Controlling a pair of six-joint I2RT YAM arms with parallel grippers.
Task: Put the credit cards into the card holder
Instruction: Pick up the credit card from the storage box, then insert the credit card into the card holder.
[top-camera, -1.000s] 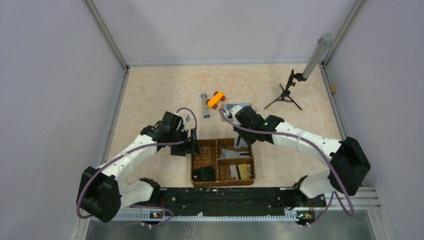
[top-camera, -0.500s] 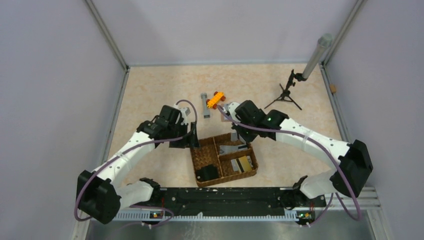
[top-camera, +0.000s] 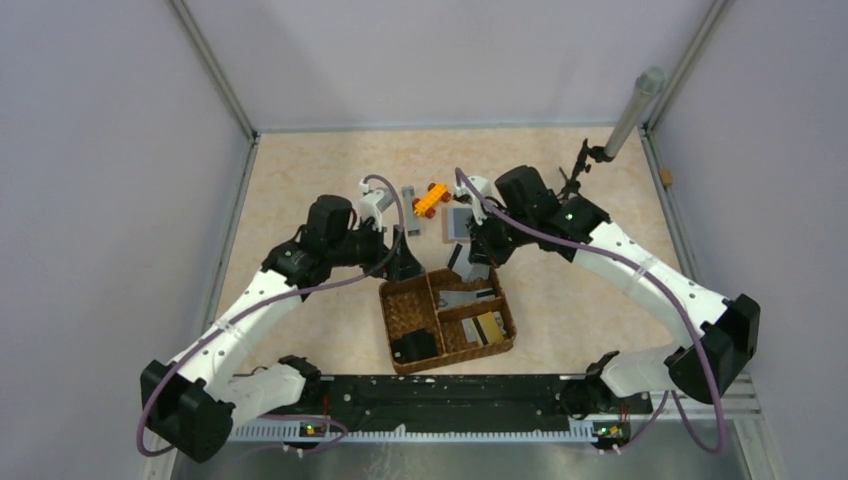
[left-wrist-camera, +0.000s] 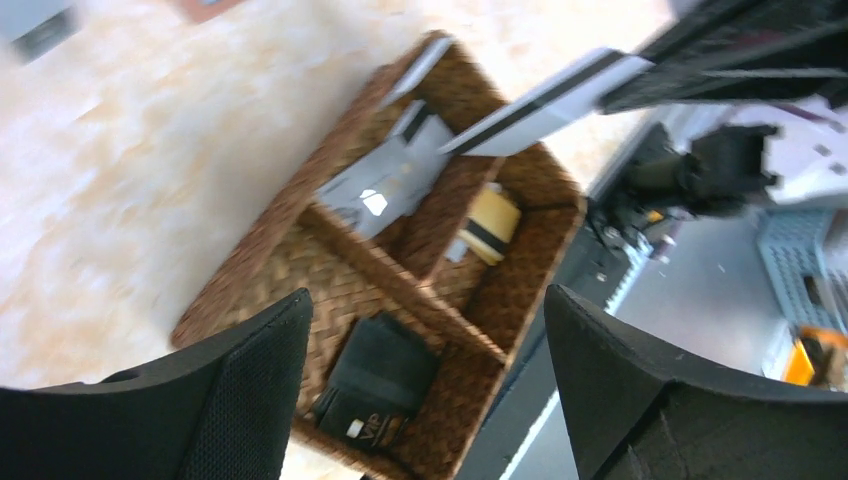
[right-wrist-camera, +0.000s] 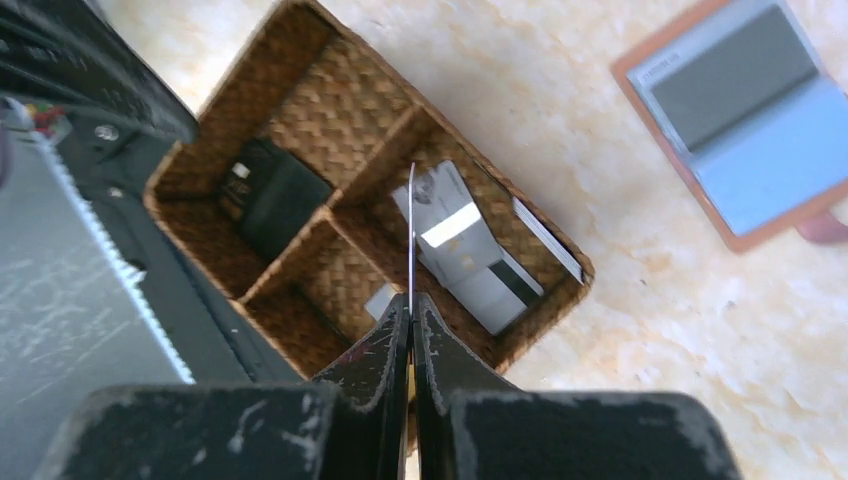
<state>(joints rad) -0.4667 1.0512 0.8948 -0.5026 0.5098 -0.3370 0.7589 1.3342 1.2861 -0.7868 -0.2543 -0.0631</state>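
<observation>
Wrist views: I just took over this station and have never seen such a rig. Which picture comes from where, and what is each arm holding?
Two white robot arms stand at a table. The wide picture looks down from above and behind them; the other two come from a camera on each wrist, so the black shapes at the bottom are that arm's own fingers. The right gripper is shut on a card, seen edge-on, over the woven basket, which holds other cards, some of them black. The left gripper is open and empty. The card holder lies open on the table beside the basket.
</observation>
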